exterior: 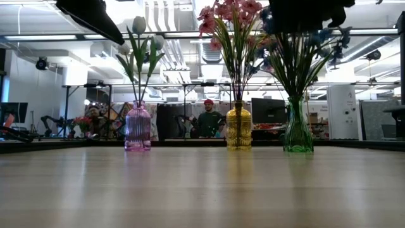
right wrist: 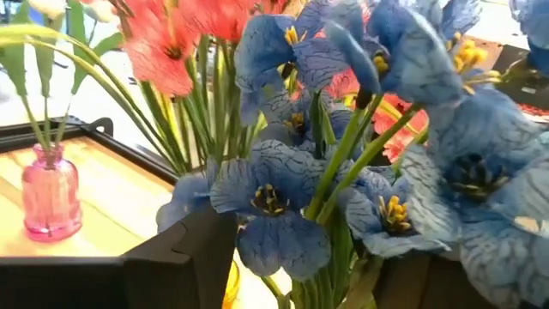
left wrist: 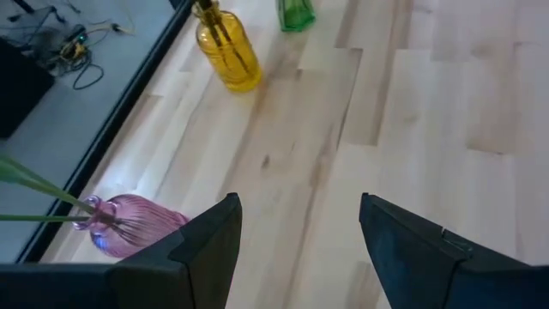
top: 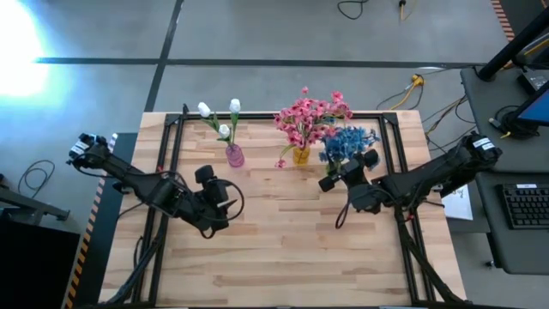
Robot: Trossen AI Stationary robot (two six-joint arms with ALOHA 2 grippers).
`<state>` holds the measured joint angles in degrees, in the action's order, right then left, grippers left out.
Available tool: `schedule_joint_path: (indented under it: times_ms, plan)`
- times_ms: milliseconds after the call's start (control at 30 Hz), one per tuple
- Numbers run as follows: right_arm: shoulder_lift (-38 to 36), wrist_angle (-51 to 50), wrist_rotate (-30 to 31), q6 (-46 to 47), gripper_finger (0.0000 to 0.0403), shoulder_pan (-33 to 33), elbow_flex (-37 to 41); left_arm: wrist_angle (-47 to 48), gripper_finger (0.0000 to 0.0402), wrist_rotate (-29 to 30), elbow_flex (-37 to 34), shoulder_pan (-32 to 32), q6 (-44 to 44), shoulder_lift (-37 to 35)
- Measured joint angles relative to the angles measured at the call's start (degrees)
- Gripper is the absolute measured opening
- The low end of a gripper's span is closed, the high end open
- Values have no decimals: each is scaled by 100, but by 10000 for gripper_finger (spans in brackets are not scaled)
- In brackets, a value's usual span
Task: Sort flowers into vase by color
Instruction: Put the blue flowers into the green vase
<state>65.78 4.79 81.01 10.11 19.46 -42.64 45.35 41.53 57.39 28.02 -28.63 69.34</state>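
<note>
Green vase (exterior: 297, 133): hidden beneath the blue flowers (top: 346, 143) in the high view. Right gripper (top: 336, 174): tips lost among the blue blossoms; jaws part open. Pink flowers (exterior: 229, 14): tops cut off by the low view's upper edge.

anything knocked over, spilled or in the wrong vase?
Nothing stands out. The pink vase, yellow vase and green vase all stand upright in a row, holding white buds, pink flowers and blue flowers, one color each. One small pink flower droops beside the yellow vase.
</note>
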Motion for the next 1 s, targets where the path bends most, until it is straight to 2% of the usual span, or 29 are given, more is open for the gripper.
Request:
schedule_joint_path:
  times_ms: [200,367,633,1000]
  plan:
    - [0,-124,-5,114,229,15,-27,118,222,188,0,180,-249,-48]
    - [-22,-961,-75,994,257,18,-15,141,222,193,-2,183,-259,-42]
    - [-46,-2406,-678,2370,293,-37,-8,228,222,190,-4,183,-388,-39]
    - [-87,-2902,-1272,2488,294,203,-344,247,222,141,-4,183,-495,-35]
